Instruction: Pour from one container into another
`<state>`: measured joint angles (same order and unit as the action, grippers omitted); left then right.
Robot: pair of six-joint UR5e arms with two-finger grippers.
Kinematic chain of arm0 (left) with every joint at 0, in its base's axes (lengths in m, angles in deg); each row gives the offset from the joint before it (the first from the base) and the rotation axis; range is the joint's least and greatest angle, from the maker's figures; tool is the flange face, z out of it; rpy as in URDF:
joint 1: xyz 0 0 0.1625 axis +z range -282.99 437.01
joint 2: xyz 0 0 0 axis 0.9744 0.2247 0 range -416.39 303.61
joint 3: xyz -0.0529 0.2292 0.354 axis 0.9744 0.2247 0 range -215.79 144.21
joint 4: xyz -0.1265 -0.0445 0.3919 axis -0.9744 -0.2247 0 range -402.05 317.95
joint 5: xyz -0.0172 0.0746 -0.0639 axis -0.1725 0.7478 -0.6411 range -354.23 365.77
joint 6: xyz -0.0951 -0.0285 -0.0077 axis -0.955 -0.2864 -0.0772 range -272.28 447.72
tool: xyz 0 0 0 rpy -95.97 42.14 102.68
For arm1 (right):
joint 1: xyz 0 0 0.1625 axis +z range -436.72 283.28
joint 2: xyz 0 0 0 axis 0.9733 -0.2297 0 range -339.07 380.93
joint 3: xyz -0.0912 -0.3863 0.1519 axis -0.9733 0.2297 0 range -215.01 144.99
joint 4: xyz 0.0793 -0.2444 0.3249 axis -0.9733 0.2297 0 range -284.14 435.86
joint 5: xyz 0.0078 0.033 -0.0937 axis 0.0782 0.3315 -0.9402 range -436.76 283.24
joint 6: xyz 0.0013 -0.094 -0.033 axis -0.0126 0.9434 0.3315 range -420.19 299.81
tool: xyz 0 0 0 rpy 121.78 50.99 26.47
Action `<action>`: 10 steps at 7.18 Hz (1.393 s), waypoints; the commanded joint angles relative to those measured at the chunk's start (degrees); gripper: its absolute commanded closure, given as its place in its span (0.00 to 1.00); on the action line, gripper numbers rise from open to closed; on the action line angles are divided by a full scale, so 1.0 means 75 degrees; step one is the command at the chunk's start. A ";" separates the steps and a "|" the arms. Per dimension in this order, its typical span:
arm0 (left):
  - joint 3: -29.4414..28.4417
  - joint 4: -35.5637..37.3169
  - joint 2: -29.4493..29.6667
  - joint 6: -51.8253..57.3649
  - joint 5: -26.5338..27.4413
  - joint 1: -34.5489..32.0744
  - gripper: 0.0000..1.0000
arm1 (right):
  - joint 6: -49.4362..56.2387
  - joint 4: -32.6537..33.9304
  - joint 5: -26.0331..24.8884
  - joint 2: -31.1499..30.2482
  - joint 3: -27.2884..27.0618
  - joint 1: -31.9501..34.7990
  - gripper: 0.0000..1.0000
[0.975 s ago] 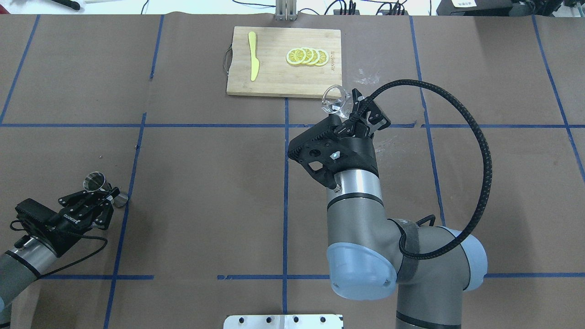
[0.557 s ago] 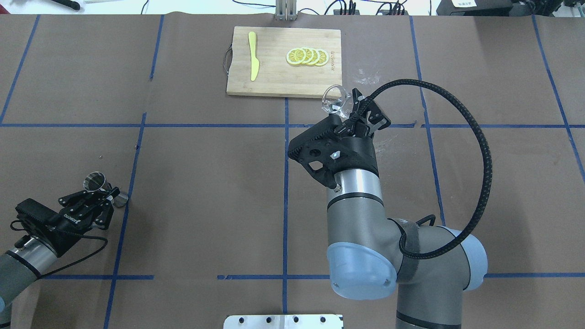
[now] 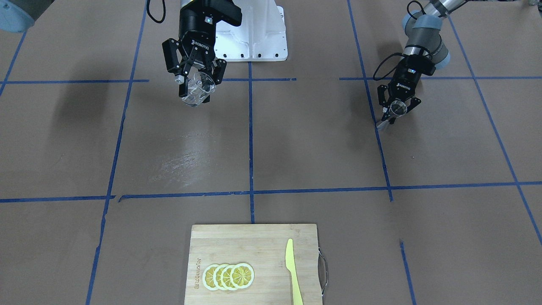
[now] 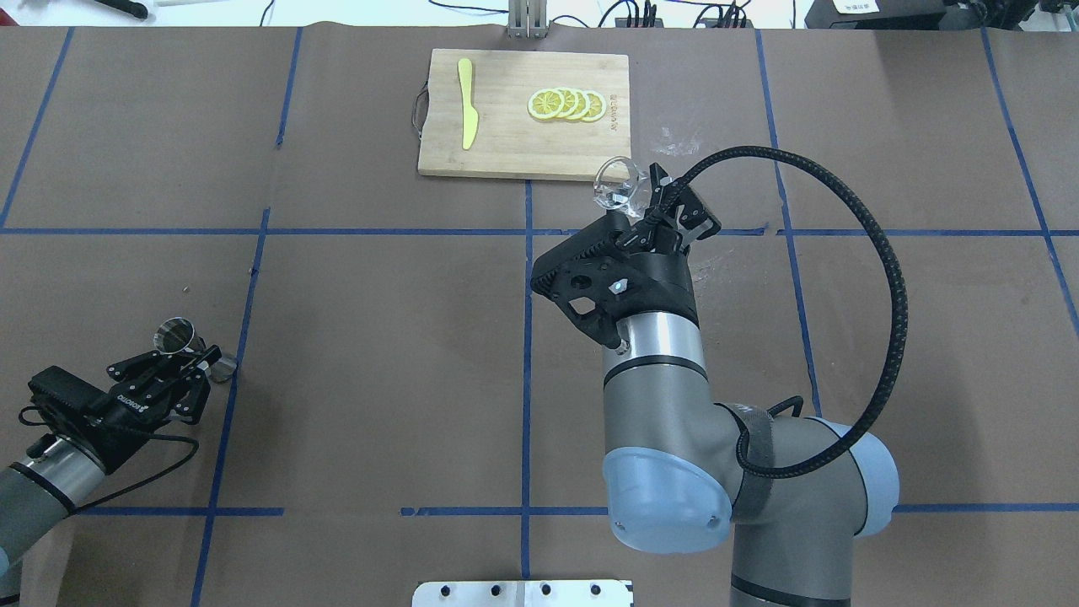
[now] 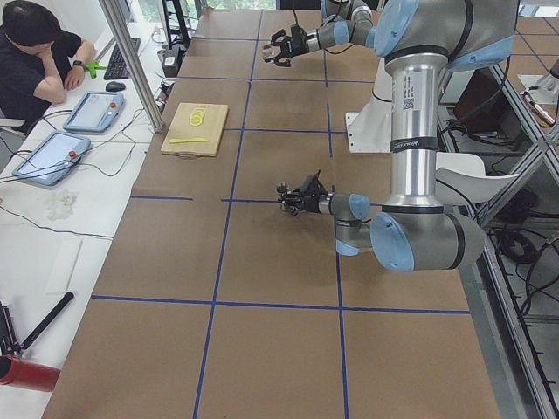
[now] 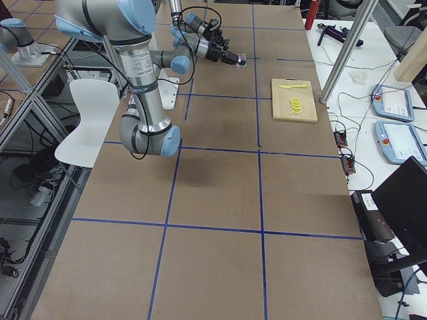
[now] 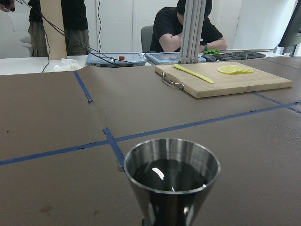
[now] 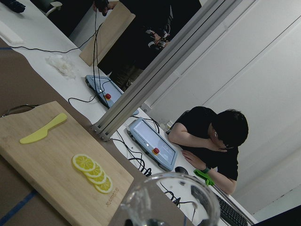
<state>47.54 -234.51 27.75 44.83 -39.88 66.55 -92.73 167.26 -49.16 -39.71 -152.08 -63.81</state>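
Two vessels are in hand, and they are well apart. Nearest the robot's base, on its left side, the left gripper [image 4: 201, 354] is pinched onto the waist of the jigger [image 4: 174, 335]. It holds it upright on the table. The bowl reads dark with glints, so you cannot tell whether liquid is in it. Farther out, the right gripper [image 3: 198, 84] clamps the glass cup [image 3: 195, 94] aloft and somewhat canted, its contents unclear. It sits short of the cutting board [image 4: 506, 143] with its lemon slices [image 4: 566, 104]. Judgement: only the cup is picked up. Bringing the cup over the jigger, and the pour itself, remain to be done.
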 commanded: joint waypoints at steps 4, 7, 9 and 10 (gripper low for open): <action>0.0000 -0.0004 0.0020 -0.0011 0.0016 0.0000 0.48 | 0.0002 0.0000 0.0000 0.0012 -0.0011 0.0002 1.00; 0.0081 -0.0050 0.0019 -0.0023 0.0062 -0.0011 0.00 | 0.0002 0.0000 0.0000 0.0012 -0.0012 -0.0010 1.00; 0.0175 -0.0132 0.0020 -0.0011 0.0425 -0.0023 0.00 | 0.0002 0.0000 0.0000 0.0000 -0.0012 0.0002 1.00; 0.0257 -0.0144 0.0054 0.0000 0.0878 -0.0023 0.00 | 0.0002 0.0000 0.0000 0.0011 -0.0012 -0.0010 1.00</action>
<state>48.82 -235.41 27.97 44.78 -36.22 66.43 -92.71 167.26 -49.16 -39.65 -152.17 -63.83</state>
